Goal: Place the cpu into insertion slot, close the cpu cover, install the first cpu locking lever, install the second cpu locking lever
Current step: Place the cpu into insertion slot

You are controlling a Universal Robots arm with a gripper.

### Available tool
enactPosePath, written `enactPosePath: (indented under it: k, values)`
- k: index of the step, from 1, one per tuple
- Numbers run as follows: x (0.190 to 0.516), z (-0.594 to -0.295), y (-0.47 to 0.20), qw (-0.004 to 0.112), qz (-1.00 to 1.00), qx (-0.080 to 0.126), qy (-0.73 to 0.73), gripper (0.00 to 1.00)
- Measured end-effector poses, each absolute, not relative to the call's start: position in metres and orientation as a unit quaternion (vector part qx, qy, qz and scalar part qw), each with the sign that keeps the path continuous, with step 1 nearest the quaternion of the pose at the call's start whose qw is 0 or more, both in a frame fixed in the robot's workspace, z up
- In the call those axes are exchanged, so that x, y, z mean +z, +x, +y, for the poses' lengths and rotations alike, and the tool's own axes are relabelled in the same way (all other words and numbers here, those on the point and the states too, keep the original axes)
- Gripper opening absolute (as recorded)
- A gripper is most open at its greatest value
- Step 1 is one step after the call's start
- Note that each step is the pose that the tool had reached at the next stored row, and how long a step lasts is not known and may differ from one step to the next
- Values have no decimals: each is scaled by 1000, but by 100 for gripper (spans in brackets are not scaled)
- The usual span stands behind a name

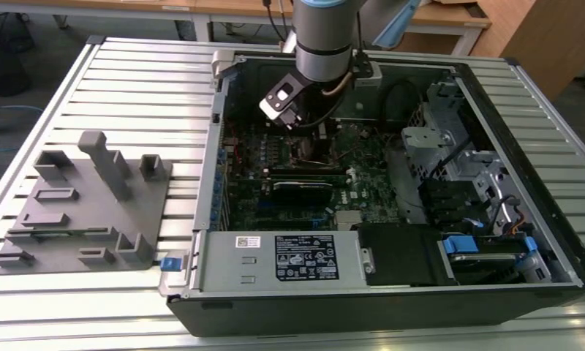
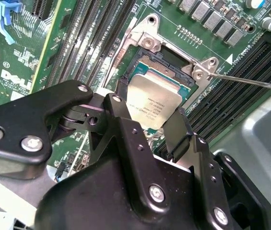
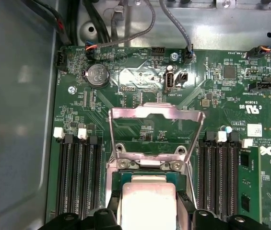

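gripper [image 2: 145,116] clenched on the cpu [image 2: 155,101], its edges pinched between the black fingers [image 2: 118,120], right over the insertion slot [image 2: 166,64]; we cannot tell whether it is seated. we see the cpu cover [image 3: 157,113] tilted open. the arm stands upper middle of the exterior view, inside the computer case [image 1: 371,314].

You have one silver-grey square cpu [image 2: 153,108], one silvery metal-frame cpu cover [image 3: 155,113], one grey moulded fixture tray [image 1: 85,219].
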State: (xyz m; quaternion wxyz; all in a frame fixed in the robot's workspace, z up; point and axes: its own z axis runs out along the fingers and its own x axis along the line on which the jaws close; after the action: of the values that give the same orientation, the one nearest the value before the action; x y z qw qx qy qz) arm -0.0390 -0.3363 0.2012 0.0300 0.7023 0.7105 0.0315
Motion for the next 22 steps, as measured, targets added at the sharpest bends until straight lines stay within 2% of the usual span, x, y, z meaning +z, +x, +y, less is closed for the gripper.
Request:
enactPosePath:
  k: [22]
  values:
    - [196,-336,-43,30,711,31,702,54]
